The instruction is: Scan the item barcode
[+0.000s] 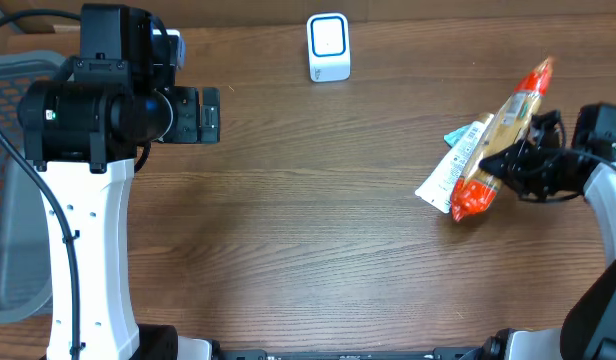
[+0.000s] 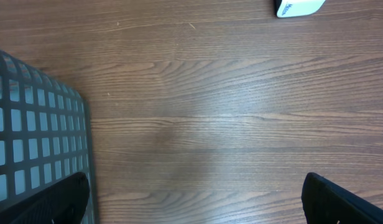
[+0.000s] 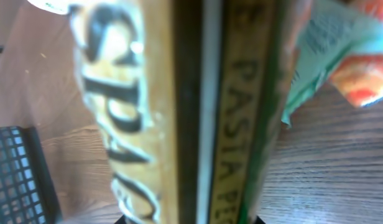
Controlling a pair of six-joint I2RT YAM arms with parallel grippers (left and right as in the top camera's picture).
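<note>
While right tool (image 1: 510, 160) clamped the long orange-tan plastic pasta packet (image 1: 515, 112) near the wooden surface's (image 1: 318, 230) right edge, left tool (image 1: 210, 114) gaped wide, unloaded.

The spaghetti packet (image 1: 503, 135) is long and slim, tan in the middle with orange-red ends (up close its lettering reads PASTA). It slants diagonally over the right side of the desk (image 1: 318, 220), pinched in the right gripper (image 1: 510, 160). The white scanner (image 1: 329, 46), with its blue-rimmed face up, sits at the middle of the far edge, well apart.
</note>
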